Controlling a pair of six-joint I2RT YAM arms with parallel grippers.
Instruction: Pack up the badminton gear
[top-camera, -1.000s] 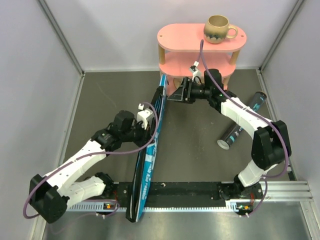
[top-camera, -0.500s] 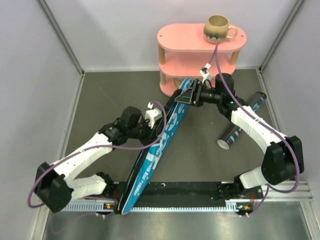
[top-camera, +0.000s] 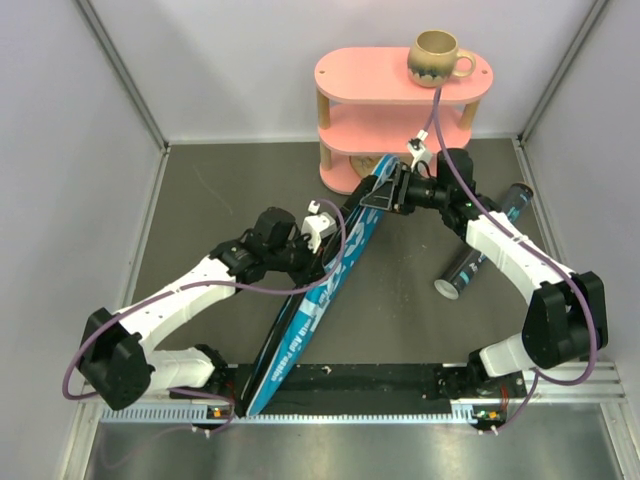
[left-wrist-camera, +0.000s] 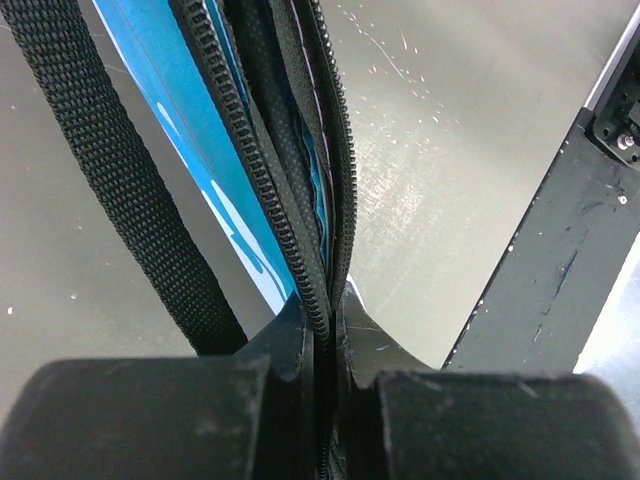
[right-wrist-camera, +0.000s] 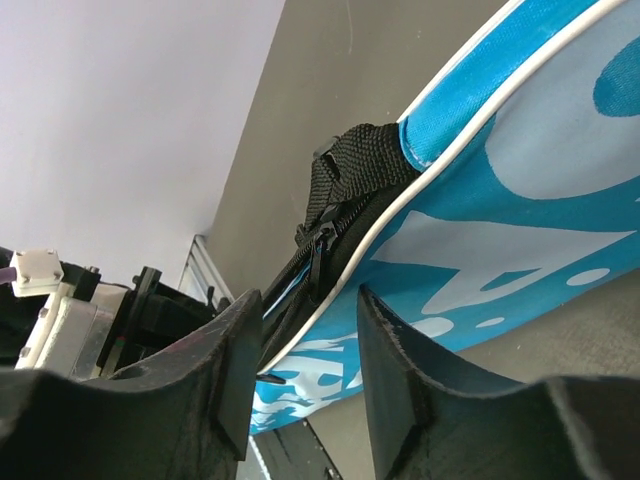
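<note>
The badminton gear in view is a blue cover (top-camera: 335, 280) and a black tube (top-camera: 487, 240). The cover stands on edge, running diagonally from the near rail up toward the pink shelf. My left gripper (top-camera: 325, 225) is shut on the cover's black zipper edge (left-wrist-camera: 290, 200) about halfway along; its fingers (left-wrist-camera: 290, 340) pinch the seam. My right gripper (top-camera: 385, 192) is at the cover's far end, open. Its jaws straddle the white-piped edge (right-wrist-camera: 330, 325) without pressing it. A zipper pull (right-wrist-camera: 320, 250) and a strap loop (right-wrist-camera: 350, 165) lie just beyond the fingertips. The tube lies on the floor to the right.
A pink three-tier shelf (top-camera: 360, 75) stands at the back, a beige mug (top-camera: 437, 55) on its top. A black webbing strap (left-wrist-camera: 120, 180) hangs beside the cover. The black base rail (top-camera: 400, 378) runs along the near edge. Grey walls close in on three sides.
The cover's far end has swung right, from in front of the shelf's left leg toward its middle. Both arms moved right with it. The right jaws have narrowed around the edge.
</note>
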